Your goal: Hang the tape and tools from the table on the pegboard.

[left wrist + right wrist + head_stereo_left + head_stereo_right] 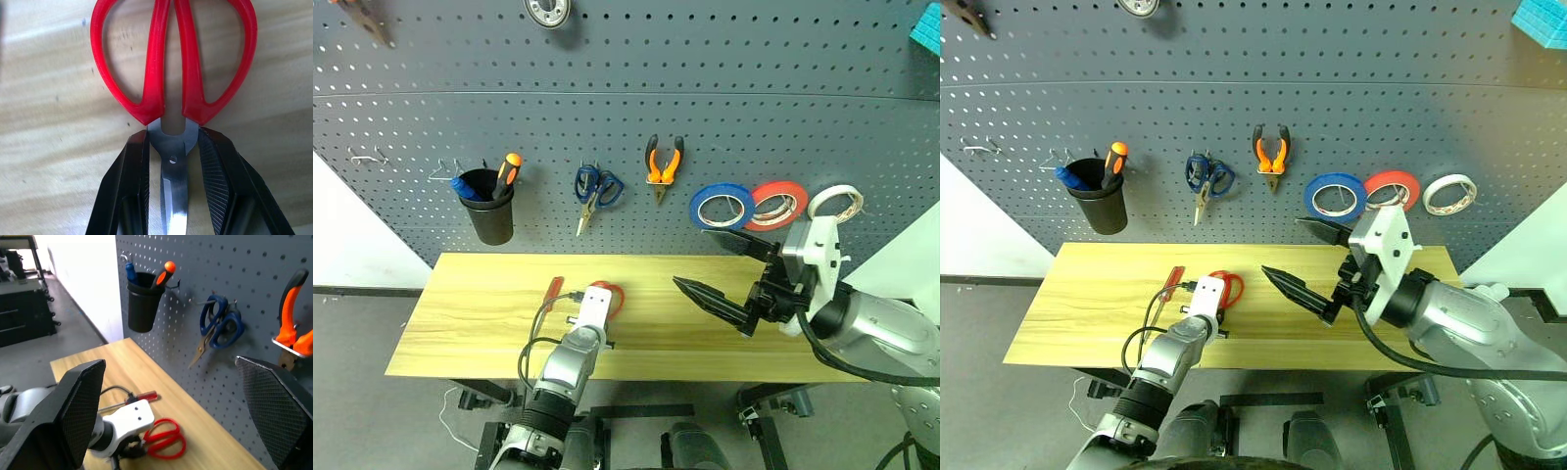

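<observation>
The red-handled scissors [171, 58] are close over the wooden table [460, 323], left of its middle. My left gripper [173, 142] is shut on their steel blades just below the handles. The slim red-handled screwdriver [551, 291] lies on the table just left of them. On the pegboard [754, 108] hang the blue tape [722, 206] and the orange-and-black pliers [664, 164]. My right gripper [690, 257] hovers open and empty above the right part of the table, pointing left.
The pegboard also carries a black cup [492, 217] holding an orange-and-black screwdriver, blue-handled scissors [596, 188], a red-orange tape roll [777, 204] and a white tape roll [834, 202]. Bare hooks [367, 155] stick out at the far left.
</observation>
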### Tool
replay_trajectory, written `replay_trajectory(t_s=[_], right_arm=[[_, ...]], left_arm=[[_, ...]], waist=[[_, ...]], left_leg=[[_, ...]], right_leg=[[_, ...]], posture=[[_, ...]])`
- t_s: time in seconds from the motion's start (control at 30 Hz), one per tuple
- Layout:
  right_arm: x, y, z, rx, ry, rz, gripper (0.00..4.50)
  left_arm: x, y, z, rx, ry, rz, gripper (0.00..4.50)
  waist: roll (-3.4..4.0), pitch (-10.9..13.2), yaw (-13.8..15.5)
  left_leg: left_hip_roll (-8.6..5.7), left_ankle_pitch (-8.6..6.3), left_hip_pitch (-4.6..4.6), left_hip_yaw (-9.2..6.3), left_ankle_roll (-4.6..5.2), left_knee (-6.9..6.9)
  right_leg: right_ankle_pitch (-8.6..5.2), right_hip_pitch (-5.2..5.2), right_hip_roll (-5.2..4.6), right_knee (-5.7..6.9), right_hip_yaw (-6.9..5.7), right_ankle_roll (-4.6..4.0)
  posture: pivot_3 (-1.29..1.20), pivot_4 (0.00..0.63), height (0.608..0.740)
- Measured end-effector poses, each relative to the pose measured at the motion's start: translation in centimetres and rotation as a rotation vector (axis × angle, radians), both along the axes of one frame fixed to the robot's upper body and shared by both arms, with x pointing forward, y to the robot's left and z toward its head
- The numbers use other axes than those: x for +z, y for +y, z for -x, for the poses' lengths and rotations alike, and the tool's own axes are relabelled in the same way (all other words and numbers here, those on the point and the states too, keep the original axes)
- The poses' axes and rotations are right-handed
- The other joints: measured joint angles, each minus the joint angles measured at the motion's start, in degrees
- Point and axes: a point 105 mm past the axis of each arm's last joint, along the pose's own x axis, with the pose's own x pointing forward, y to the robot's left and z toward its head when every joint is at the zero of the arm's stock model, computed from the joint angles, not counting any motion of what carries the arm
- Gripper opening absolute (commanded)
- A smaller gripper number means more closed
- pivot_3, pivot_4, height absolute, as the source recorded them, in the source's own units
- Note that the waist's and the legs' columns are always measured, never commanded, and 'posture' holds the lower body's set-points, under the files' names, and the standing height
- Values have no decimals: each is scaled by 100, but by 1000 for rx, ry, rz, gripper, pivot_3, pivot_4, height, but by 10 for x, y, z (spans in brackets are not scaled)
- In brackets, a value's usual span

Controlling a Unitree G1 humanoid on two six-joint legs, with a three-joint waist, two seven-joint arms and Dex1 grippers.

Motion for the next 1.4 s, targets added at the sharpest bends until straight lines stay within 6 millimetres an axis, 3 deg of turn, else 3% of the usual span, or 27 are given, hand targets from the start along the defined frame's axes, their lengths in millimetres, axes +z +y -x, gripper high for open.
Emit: replay_trajectory(t_s=[0.5,0.7,0.87,1.07,1.4], right_arm=[[0,-39,12,-15,31,66,4500],[-5,-60,23,-58,76,34,4500],[2,-76,32,-110,50,16,4500],[6,-112,33,-232,37,-2,4500],[9,-125,30,-275,-4,7,4500]], left_arm=[[37,-18,-12,-167,-218,-32,1098],[49,-24,-2,-286,-333,-76,1098],[69,-32,0,-375,-445,-86,1098],[82,-32,-2,-451,-549,-134,1098],[122,-39,1,-550,-784,-165,1098]], waist=[[4,-4,-7],[14,-15,-2],[34,-51,-7],[57,-132,-11],[89,-254,-8]], left_leg=[[0,-1,4,0,4,21],[0,-1,4,0,5,25],[0,-1,16,0,6,34],[0,0,23,1,5,37],[0,2,32,3,3,45]], right_leg=[[2,12,4,11,-1,3],[2,15,4,12,-1,4],[5,23,6,28,0,10],[6,26,7,34,4,10],[6,28,10,55,9,10]], posture=[[-184,58,680],[-192,46,680],[-198,30,680],[-202,13,680],[-190,0,680]])
